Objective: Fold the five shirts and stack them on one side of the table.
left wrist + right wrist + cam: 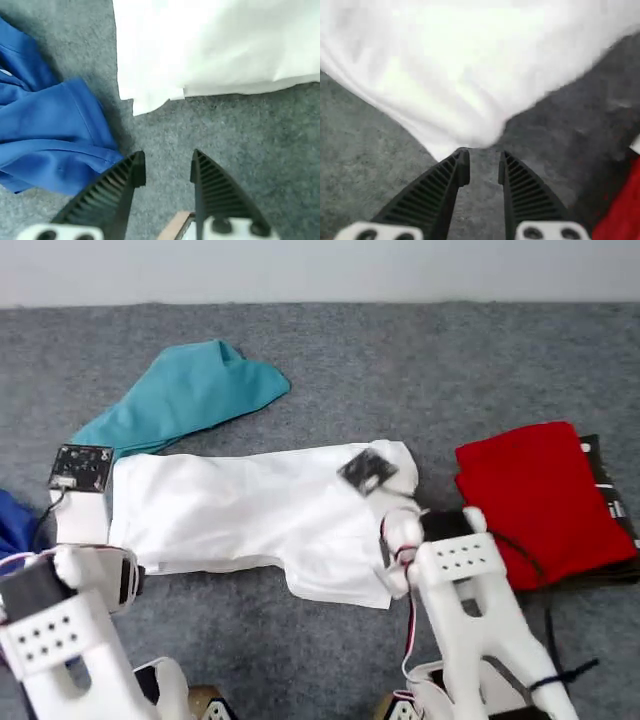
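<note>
**White shirt laid out, both grippers empty at its near edge**

Item in hand: white shirt (pixel 250 515), spread long across mid-table, not yet folded small. Your left gripper (pixel 167 170) hangs over bare table (pixel 260 150) just off one corner of that shirt. Its fingers are partly open and hold nothing. Your right gripper (pixel 482 167) sits at the shirt's other end with its tips at the hem. Its fingers are narrowly parted and also empty.

Hazards:
- The blue shirt (pixel 45 135) lies just beside the left fingers. A loose close could catch it along with the white corner.
- The right gap looks narrow. It may push the hem along instead of taking it, or pinch only one layer.
- The right gripper is near the red shirt (pixel 540 495). A wide swing could disturb that stack.

Count:
- White shirt: one.
- Teal shirt (pixel 185 395): one, crumpled at the far side.
- Blue shirt: one.
- Red shirt: one, folded.
- Dark folded piece (pixel 600 480) beneath the red: one, likely the fifth shirt.
- Grippers: two.
</note>
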